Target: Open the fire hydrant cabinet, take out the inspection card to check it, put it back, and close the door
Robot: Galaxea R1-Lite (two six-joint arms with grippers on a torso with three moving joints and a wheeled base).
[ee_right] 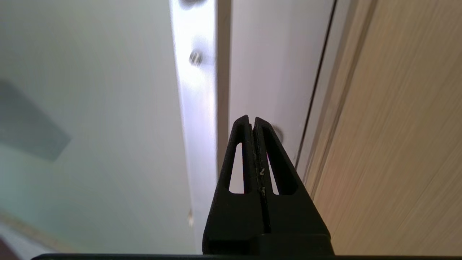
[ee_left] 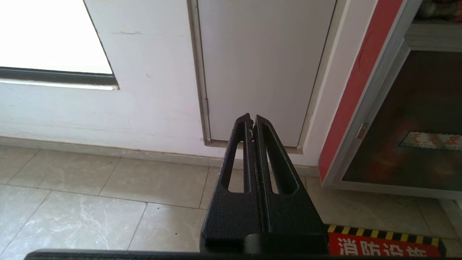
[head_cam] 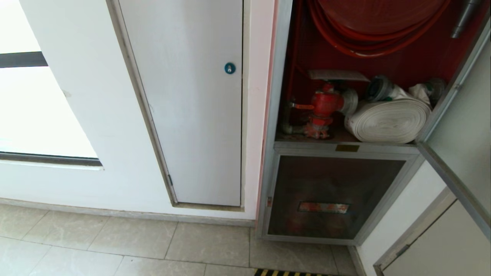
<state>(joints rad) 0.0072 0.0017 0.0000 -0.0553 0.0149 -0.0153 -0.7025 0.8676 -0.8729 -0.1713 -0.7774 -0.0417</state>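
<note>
Head view: the fire hydrant cabinet (head_cam: 383, 76) stands open, with the door (head_cam: 460, 126) swung out to your right. Inside you have one red hose reel (head_cam: 376, 27), one red valve (head_cam: 324, 105) and one white rolled hose (head_cam: 389, 120). The inspection card (head_cam: 337, 74) lies flat just above the valve. No arms in this view.

Left wrist view: left gripper (ee_left: 252, 121) has its fingers pressed together, empty, parked low over the floor tiles (ee_left: 90, 202).

Right wrist view: right gripper (ee_right: 252, 121) is also pressed together, holding nothing, close to the door's silver frame.

Opening looks done. Next you must swing right into the cabinet, spread the fingers and pinch the card's edge.
</note>
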